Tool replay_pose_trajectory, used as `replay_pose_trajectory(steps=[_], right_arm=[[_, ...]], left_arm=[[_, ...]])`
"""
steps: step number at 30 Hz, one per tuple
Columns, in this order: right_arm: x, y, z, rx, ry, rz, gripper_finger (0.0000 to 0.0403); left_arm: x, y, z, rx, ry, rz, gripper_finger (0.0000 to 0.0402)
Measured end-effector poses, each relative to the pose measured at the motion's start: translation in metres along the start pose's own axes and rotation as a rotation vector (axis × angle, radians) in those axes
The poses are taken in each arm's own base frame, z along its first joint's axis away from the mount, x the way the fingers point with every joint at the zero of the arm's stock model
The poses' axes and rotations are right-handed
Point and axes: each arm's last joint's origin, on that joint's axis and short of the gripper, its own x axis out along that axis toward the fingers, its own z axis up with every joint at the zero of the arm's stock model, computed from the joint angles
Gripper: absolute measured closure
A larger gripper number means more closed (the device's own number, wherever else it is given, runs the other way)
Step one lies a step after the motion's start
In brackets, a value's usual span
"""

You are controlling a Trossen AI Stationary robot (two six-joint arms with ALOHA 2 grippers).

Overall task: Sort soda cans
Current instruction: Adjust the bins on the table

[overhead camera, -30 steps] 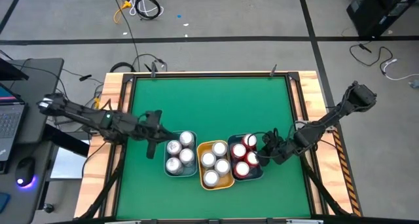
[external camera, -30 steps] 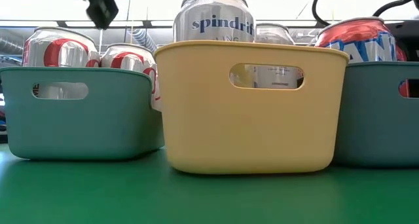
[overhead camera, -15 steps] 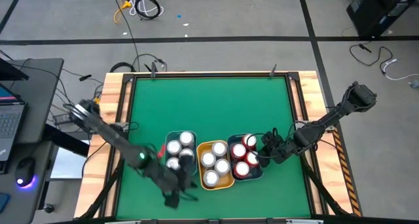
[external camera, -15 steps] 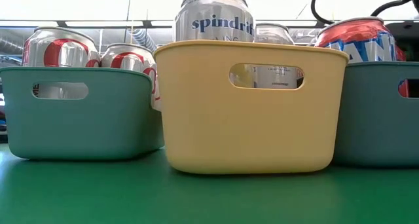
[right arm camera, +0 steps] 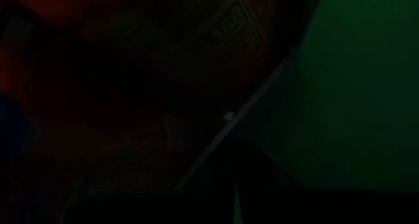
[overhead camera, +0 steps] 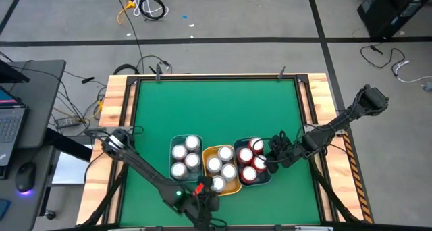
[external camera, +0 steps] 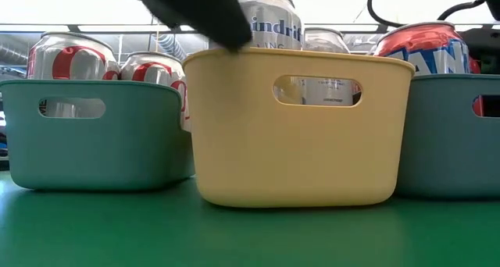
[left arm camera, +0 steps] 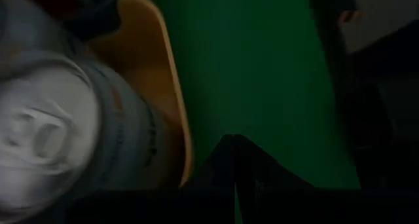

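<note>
With every can already sitting in a bin, the sort looks essentially done and this reads as the wrap-up step, my judgement only.

Bins sit in a row at the 6 o'clock edge of the green worktop [overhead camera: 216,109]: left teal bin [overhead camera: 173,178] holds four silver soda cans [overhead camera: 185,157], yellow bin [overhead camera: 233,188] in the middle holds four more silver ones [overhead camera: 221,165], right teal bin [overhead camera: 268,179] holds the red cans [overhead camera: 251,160]. No loose can on the worktop that I can see. From table height the yellow bin [external camera: 301,126] fronts a silver can printed "spindrift"; a dark blurred piece of arm crosses just above its rim.

Left gripper [overhead camera: 202,202] is down at 6 o'clock, just past the near edge of the yellow bin, arm stretched diagonally from 9 o'clock. Its wrist view shows a silver can top [left arm camera: 39,129] inside the yellow bin wall, close up; its own fingertips are very dark, but it's closed and holding no can.

Right gripper [overhead camera: 278,150] hangs at the 3 o'clock side of the right teal bin, touching or just beside the red cans. Wrist view is nearly black; the gripper is closed.

Next move, as I judge it: the left gripper pushes the yellow bin back into line with the teal bins without tipping cans, while the right gripper stays by the right teal bin.
</note>
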Motion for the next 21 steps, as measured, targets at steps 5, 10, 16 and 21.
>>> replay_pose_trajectory(steps=[5,10,16,21], right_arm=[[0.0,0.0,0.0,-0.014,-0.001,0.0,0.0403],[0.0,0.0,0.0,-0.016,-0.009,0.002,0.0403],[0.0,0.001,0.002,-0.022,-0.022,0.007,0.0403],[0.001,-0.001,0.006,-0.025,-0.034,-0.004,0.0403]], left_arm=[[0.014,-0.002,-0.006,-0.061,0.042,0.105,0.0401],[0.013,0.0,-0.008,-0.14,0.028,0.18,0.0401],[0.013,0.006,-0.013,-0.182,0.05,0.258,0.0401],[0.015,0.015,-0.012,-0.198,0.061,0.312,0.0401]])
